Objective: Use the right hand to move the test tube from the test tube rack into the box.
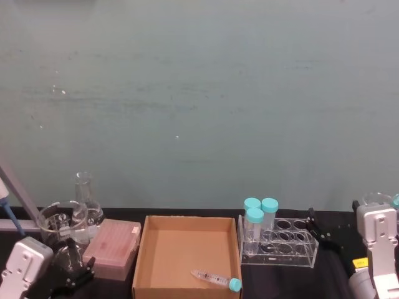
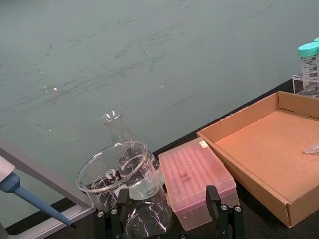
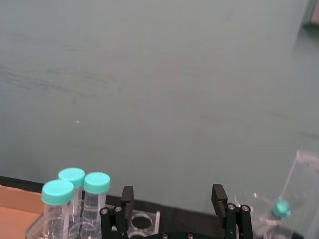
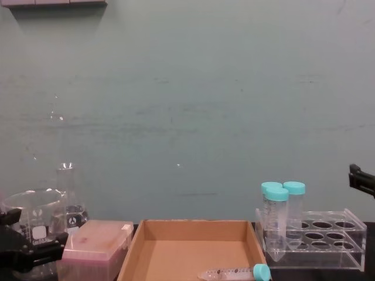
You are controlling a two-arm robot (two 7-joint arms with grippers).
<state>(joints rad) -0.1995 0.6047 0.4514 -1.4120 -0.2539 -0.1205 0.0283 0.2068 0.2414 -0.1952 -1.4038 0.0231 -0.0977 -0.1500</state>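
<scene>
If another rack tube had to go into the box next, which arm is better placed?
Right: the right gripper sits, jaws open, beside the rack; the left gripper is beyond the box, near the beaker.

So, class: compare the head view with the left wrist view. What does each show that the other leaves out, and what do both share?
Head view alone: the whole rack with all three wide capped tubes, the whole slim test tube lying in the box, and the right gripper, open beside the rack.

Left wrist view alone: a close look at the blue pipette tip at the edge.

Both: the box, the pink plastic box, the beaker, the flask and the open left gripper.
</scene>
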